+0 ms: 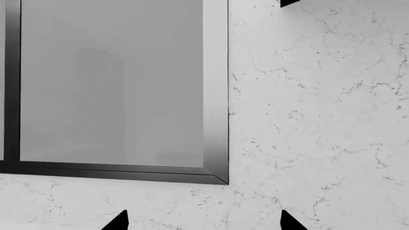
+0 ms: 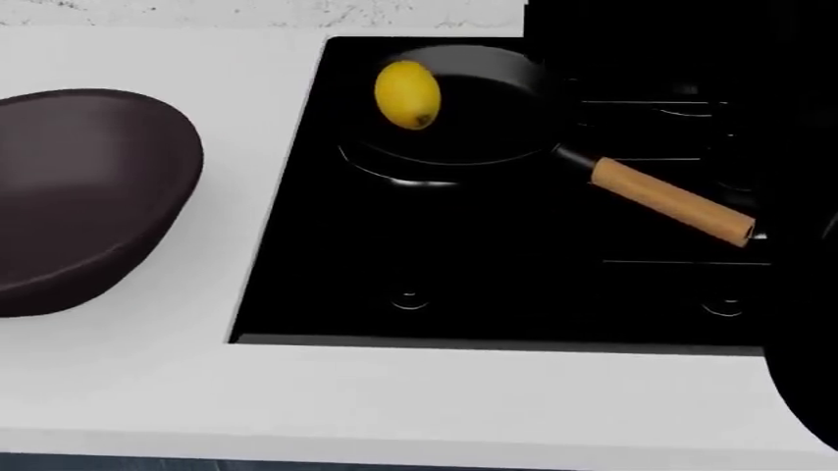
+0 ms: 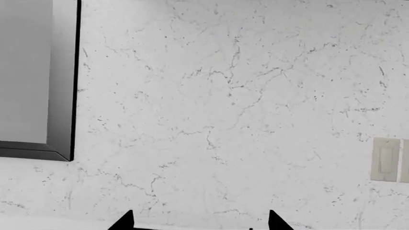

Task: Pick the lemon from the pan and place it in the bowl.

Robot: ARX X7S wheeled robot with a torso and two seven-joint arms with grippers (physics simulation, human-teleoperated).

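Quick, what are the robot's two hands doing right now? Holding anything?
Left gripper: open, holding nothing.
Right gripper: open, holding nothing.
The lemon sits in the pan.

The lemon (image 2: 407, 94) sits in the pan (image 2: 492, 137), toward its left side. The pan rests on the cooktop (image 2: 433, 265), handle pointing right and back toward the robot. The bowl (image 2: 78, 196) stands on the surface (image 2: 262, 392), left of the cooktop.
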